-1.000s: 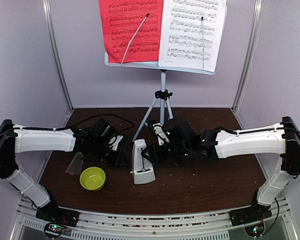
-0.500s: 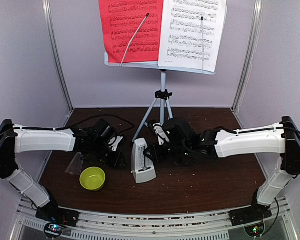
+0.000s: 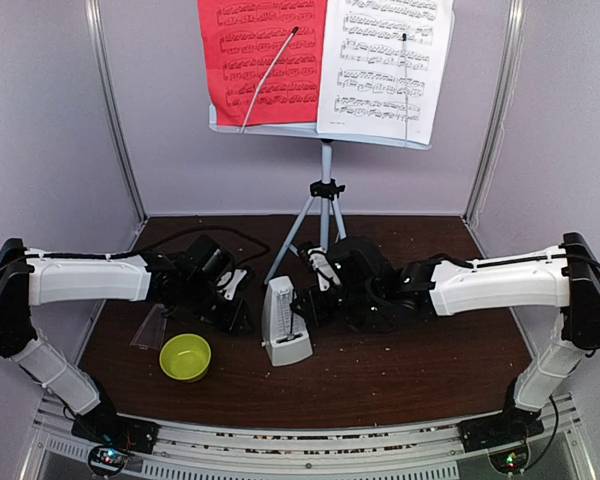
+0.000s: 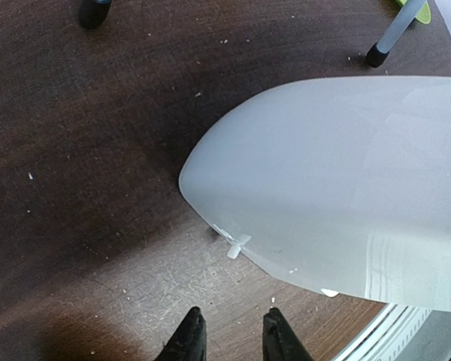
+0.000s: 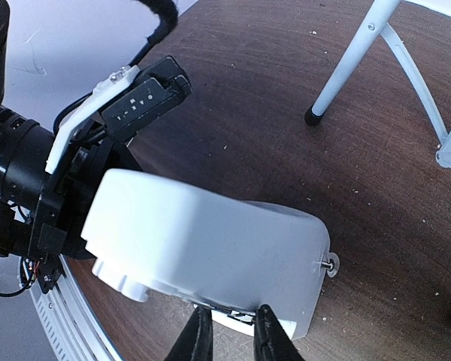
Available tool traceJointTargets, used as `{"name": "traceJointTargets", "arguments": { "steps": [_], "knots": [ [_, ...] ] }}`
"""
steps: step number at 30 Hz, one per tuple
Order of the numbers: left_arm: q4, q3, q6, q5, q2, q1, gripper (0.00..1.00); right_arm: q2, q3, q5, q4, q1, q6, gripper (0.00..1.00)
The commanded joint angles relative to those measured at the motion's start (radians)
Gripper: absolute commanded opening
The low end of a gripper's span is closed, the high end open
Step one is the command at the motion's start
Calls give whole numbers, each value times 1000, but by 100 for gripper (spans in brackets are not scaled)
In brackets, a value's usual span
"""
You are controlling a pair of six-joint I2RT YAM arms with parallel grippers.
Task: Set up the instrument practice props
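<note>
Metronome (image 3: 284, 325) upright between both hands, right hand (image 5: 227, 336) parted at its edge, left hand (image 4: 229, 340) narrowly parted beside it.

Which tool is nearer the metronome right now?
Right. The right tool is at the metronome, fingertips against its edge. The left tool sits just to its left, apart.

White pyramid metronome (image 3: 284, 325) about where it was, right gripper (image 3: 310, 305) still beside it, left gripper (image 3: 242, 318) also in the same place
</note>
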Motion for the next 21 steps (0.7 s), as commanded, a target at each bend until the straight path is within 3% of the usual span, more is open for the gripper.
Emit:
{"name": "traceJointTargets", "arguments": {
  "steps": [1,21],
  "knots": [
    [7,29,15,-12,-7,-4,29,-26,-25,0,20,-10,11,20],
    [7,51,5,-13,2,-4,29,-128,-178,-75,58,-11,-6,52]
  ]
}}
